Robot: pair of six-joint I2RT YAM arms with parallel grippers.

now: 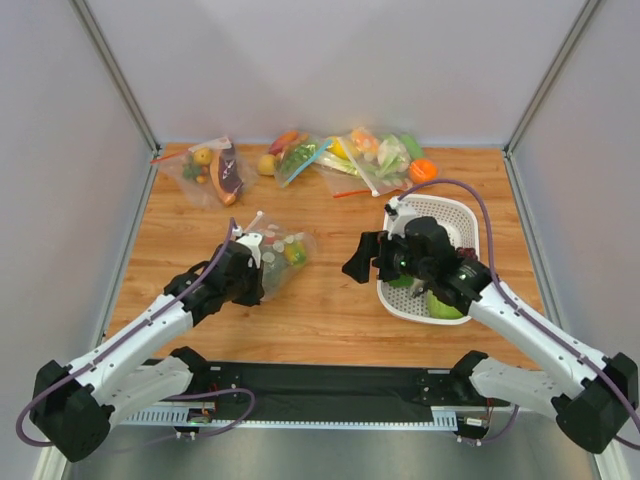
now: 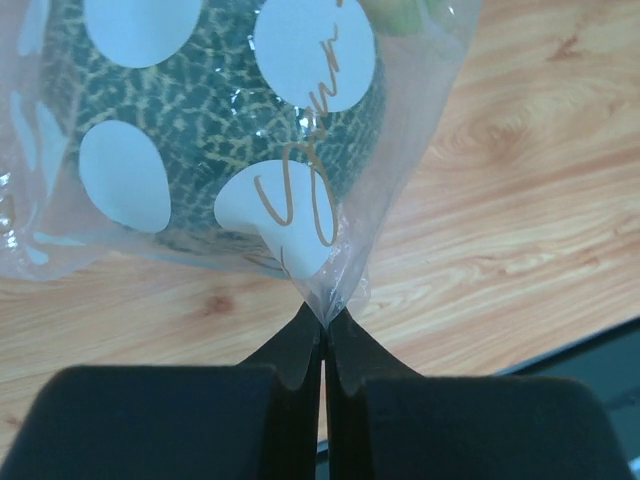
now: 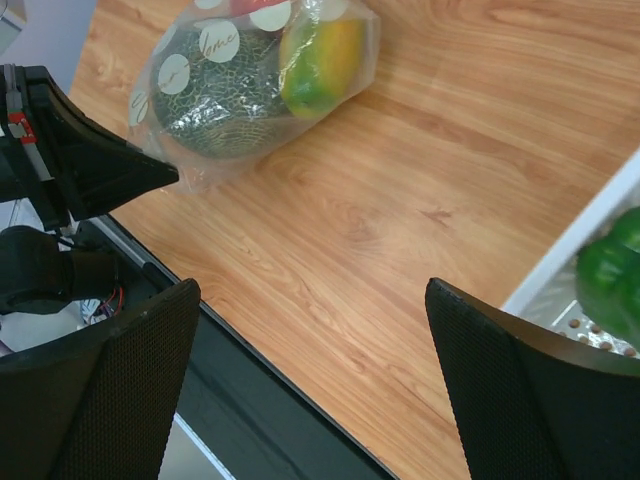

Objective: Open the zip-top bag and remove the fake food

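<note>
The polka-dot zip-top bag (image 1: 280, 249) lies on the wooden table left of centre. Through it I see the grey-green bumpy ball (image 3: 215, 95), the yellow fruit (image 3: 320, 60) and a sliver of the orange-red peach (image 3: 250, 5). My left gripper (image 2: 325, 322) is shut on a bottom corner of the bag, with the ball (image 2: 200, 120) just beyond the pinch. In the top view the left gripper (image 1: 252, 268) is at the bag's near-left end. My right gripper (image 3: 310, 340) (image 1: 360, 260) is open and empty, over bare wood between bag and basket.
A white basket (image 1: 455, 210) at the right holds green pieces, including a glossy pepper (image 3: 610, 270). Several other clear bags of fake food (image 1: 300, 160) and a loose orange piece (image 1: 423, 170) lie along the back. The table's near edge and a black rail (image 3: 250, 400) lie below the right gripper.
</note>
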